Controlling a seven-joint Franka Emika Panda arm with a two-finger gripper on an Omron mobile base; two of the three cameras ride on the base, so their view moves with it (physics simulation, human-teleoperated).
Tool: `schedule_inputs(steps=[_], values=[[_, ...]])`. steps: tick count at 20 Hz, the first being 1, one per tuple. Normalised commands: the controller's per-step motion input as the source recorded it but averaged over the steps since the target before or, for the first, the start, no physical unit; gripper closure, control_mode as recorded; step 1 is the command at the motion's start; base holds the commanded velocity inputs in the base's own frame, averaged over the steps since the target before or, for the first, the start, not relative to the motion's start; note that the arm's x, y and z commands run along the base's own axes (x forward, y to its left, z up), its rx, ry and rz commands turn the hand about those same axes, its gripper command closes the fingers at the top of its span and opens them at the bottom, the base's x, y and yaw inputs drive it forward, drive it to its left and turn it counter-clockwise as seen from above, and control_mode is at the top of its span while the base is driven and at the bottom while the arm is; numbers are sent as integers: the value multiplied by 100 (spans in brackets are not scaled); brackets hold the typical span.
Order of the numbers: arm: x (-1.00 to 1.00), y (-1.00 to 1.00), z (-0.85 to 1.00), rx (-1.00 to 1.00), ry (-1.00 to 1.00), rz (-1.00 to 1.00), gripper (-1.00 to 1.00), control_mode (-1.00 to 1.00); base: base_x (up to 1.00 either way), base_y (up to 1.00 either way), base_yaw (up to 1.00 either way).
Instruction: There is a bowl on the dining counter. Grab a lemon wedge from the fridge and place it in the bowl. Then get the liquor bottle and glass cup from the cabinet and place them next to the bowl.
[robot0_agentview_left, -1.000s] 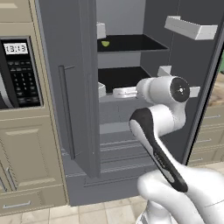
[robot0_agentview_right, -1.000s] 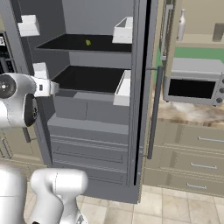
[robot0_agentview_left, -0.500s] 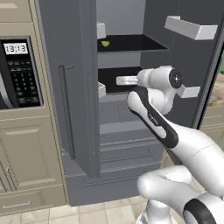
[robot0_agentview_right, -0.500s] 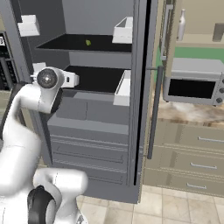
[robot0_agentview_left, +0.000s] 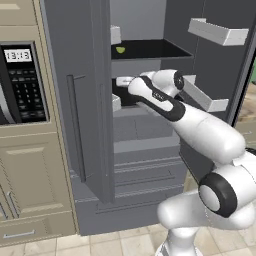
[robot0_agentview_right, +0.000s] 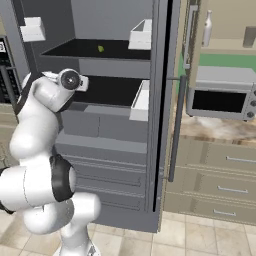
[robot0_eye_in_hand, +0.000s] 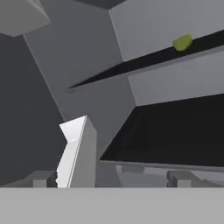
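Note:
The fridge (robot0_agentview_left: 90, 125) stands open. A small green lemon wedge (robot0_agentview_left: 120, 49) (robot0_agentview_right: 101, 48) (robot0_eye_in_hand: 182, 42) lies on its upper black shelf. My gripper (robot0_eye_in_hand: 111, 179) is open and empty, reaching in at the level of the shelf below, lower than the wedge and apart from it. From the left base view my hand (robot0_agentview_left: 126, 80) is just inside the fridge's opening. In the open cabinet (robot0_agentview_right: 227, 45) at the right stand the pale liquor bottle (robot0_agentview_right: 207, 29) and the glass cup (robot0_agentview_right: 248, 37). The bowl and the dining counter are out of view.
White door shelves (robot0_agentview_left: 217, 32) (robot0_agentview_right: 141, 34) jut from the open fridge doors, and one (robot0_eye_in_hand: 76, 153) is close at my hand's left. A built-in microwave (robot0_agentview_left: 20, 82) sits left of the fridge. A toaster oven (robot0_agentview_right: 220, 97) stands on the marbled worktop under the cabinet.
The arm has stretched forward from in front of the fridge, carrying the hand inward and left to the middle shelf. The jaws stayed open.

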Motion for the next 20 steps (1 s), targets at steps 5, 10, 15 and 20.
schedule_inputs(steps=[5, 10, 15, 20], values=[[35, 75, 10, 10, 4, 20, -100, -100, 0, 0, 0], [12, 76, 22, 7, 0, 19, -100, -100, 0, 0, 0], [-22, 96, 18, 1, 0, 19, -100, -100, 0, 0, 0], [-60, 100, 12, 0, -1, 20, -100, -100, 0, 0, 0]])
